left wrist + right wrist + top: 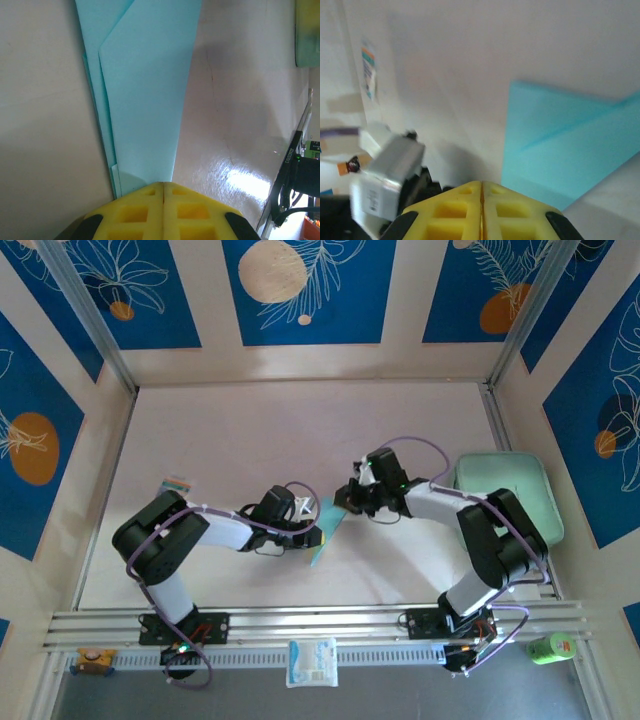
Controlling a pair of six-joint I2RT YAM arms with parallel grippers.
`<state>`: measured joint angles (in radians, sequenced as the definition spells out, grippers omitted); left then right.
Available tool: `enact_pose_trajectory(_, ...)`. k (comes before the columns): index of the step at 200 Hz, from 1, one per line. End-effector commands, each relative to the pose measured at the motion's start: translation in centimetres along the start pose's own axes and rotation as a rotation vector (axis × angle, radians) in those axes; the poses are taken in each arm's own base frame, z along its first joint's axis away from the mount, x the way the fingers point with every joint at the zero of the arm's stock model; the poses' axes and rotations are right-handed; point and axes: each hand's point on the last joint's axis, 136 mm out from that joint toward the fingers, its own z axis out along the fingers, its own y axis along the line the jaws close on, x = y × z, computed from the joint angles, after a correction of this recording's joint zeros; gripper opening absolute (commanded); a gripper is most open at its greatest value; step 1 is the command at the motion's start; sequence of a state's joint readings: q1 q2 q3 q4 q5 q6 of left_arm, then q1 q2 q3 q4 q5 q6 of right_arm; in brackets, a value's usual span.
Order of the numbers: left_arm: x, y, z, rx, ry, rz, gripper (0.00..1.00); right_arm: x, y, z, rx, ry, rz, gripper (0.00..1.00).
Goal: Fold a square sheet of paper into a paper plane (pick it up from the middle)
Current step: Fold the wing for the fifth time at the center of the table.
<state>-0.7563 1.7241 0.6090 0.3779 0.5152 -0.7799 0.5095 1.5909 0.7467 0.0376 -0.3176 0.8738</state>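
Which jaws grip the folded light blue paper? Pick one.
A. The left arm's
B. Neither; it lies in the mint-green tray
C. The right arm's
A. In the left wrist view the paper plane runs straight into the seam of the left jaws, which are shut on its end. The right jaws are shut too, but the paper lies off to one side of their seam.

On table (pixel 250 430), front-centre: paper plane (pixel 327 533), lying between the two grippers. left gripper (pixel 312 533) sits at its left edge, right gripper (pixel 347 502) just behind and right of it. At the table's right edge, behind the right arm: tray (pixel 548 502). Off the table in front, between the arm bases: packet (pixel 312 662).
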Motion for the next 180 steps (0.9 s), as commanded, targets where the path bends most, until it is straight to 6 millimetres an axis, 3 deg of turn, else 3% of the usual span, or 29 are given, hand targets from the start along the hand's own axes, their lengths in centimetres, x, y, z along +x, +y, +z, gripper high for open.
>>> enact_pose_trajectory(1, 6.3, 5.7, -0.5, -0.189, 0.181, -0.166, 0.00, 2.2, -0.7, 1.2, 0.017, 0.043, 0.040, 0.08)
enact_pose_trajectory(36, 6.1, 5.5, -0.6, -0.188, 0.175, -0.162, 0.00, 4.0, -2.6, 2.8, 0.051, 0.098, 0.072, 0.05)
enact_pose_trajectory(52, 6.0, 5.3, -0.7, -0.182, 0.175, -0.162, 0.00, 4.7, -4.4, 3.2, 0.120, 0.112, 0.097, 0.05)
enact_pose_trajectory(83, 5.0, 2.1, -1.3, -0.110, 0.166, -0.117, 0.00, 4.9, -6.9, 3.0, 0.205, 0.103, 0.136, 0.04)
enact_pose_trajectory(139, 2.8, -2.7, -3.2, -0.006, 0.111, -0.035, 0.03, 4.6, -6.0, 2.8, 0.202, 0.104, 0.123, 0.04)
enact_pose_trajectory(160, 2.8, -3.5, -2.6, 0.044, 0.121, -0.030, 0.04, 4.6, -6.0, 2.8, 0.200, 0.104, 0.124, 0.04)
enact_pose_trajectory(180, 2.7, -2.9, -2.0, 0.025, 0.124, -0.033, 0.05, 4.5, -5.8, 2.8, 0.194, 0.101, 0.122, 0.04)
